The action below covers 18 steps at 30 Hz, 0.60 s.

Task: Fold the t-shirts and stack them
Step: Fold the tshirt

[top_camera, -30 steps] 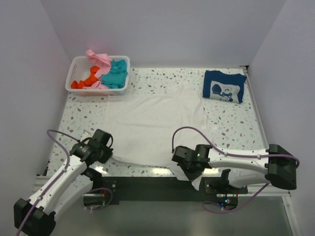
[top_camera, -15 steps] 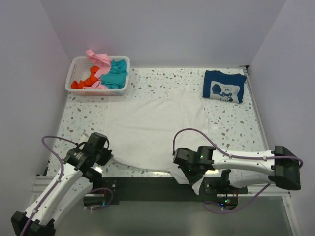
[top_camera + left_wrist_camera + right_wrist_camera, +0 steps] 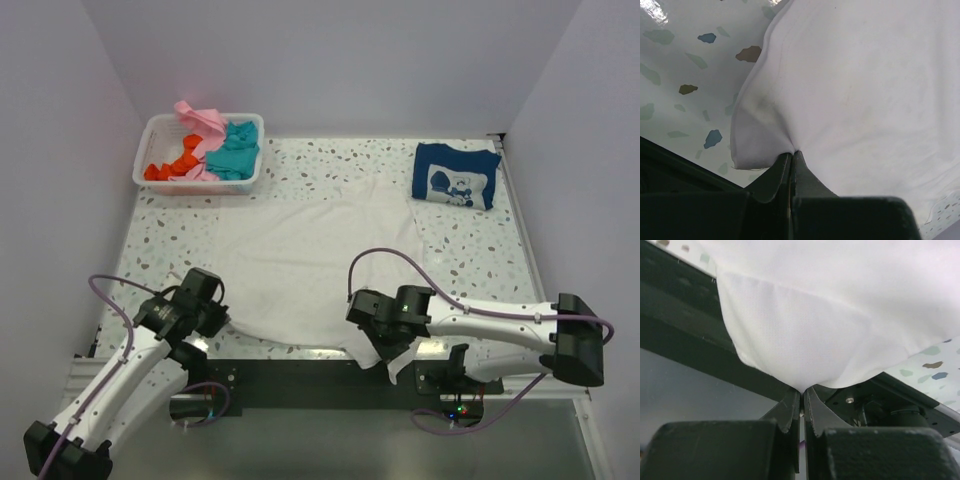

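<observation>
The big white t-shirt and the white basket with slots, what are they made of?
The big white t-shirt looks like soft, matte cloth, probably cotton knit: it wrinkles and bunches where pinched. The white slotted basket looks like stiff, smooth plastic: straight walls, even slots.

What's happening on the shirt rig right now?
Both arms have the white t-shirt spread on the table pinched by its near edge: left gripper shut on the left corner, right gripper shut on the right corner, which hangs past the table edge. The navy t-shirt lies folded far right. The other shirts (pink, teal, orange) sit in the basket.
</observation>
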Each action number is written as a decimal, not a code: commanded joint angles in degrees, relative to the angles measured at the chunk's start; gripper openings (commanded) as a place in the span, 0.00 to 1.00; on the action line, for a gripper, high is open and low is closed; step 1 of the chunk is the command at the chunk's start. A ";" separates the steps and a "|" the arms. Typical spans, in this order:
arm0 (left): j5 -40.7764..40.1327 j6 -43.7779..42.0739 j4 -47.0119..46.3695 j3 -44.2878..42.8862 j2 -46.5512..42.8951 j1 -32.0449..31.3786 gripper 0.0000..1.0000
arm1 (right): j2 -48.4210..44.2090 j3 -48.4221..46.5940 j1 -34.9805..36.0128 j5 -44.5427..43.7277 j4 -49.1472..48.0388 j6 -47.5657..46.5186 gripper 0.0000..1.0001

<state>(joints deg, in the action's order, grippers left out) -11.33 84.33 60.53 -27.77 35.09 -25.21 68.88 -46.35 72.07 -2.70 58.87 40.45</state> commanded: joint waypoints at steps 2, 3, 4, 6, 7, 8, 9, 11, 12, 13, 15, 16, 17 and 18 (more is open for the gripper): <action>-1.50 1.27 -1.90 -1.67 0.59 -0.28 0.00 | 1.43 -4.62 -4.91 -3.36 1.68 -4.32 0.00; -1.59 0.57 -3.82 -1.67 0.94 -0.19 0.00 | 1.52 -5.41 -7.10 -3.80 1.60 -5.11 0.00; -1.59 0.13 -4.97 -1.67 1.90 -0.28 0.00 | 2.04 -7.60 -8.17 -3.89 1.60 -6.59 0.00; -1.50 -0.40 -6.82 -1.85 3.31 -0.19 0.00 | 2.74 -9.72 -9.66 -3.98 1.33 -8.09 0.00; -1.50 -0.57 -7.18 -2.46 4.88 -0.19 0.00 | 3.79 -11.55 -10.11 -4.68 1.77 -9.41 0.00; -1.76 -0.58 -7.27 -2.81 5.59 -0.19 0.00 | 4.33 -12.36 -10.46 -5.38 2.12 -9.94 0.00; -2.46 -0.49 -7.27 -3.25 6.30 -0.19 0.00 | 4.94 -13.06 -10.98 -5.91 2.56 -10.64 0.00; -3.34 -0.40 -7.10 -4.74 7.80 -0.28 0.00 | 5.91 -15.25 -12.65 -7.49 3.79 -12.40 0.00; -4.65 -0.31 -6.75 -5.19 8.41 -0.19 0.00 | 6.09 -15.87 -13.88 -7.67 3.88 -13.02 0.00; -5.36 -0.40 -6.74 -6.32 8.68 -0.19 0.00 | 6.18 -16.40 -14.67 -7.76 3.71 -13.98 0.00; -7.37 -0.49 -6.83 -7.38 9.12 -0.19 0.00 | 6.61 -17.81 -15.90 -7.85 3.79 -15.04 0.00; -7.91 -0.84 -6.74 -8.34 9.73 -0.19 0.00 | 6.70 -18.16 -17.22 -8.11 3.88 -15.92 0.00; -8.79 -1.01 -6.83 -8.79 10.17 -0.19 0.00 | 6.88 -18.69 -17.84 -8.20 3.80 -16.36 0.00; -9.06 -1.36 -6.74 -9.23 11.13 -0.19 0.00 | 7.14 -18.95 -19.41 -8.20 3.88 -16.80 0.00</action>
<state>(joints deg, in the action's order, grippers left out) -15.79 84.20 55.42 -33.69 44.86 -25.21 75.72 -62.37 55.13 -8.75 61.19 27.24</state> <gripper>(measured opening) 0.019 0.019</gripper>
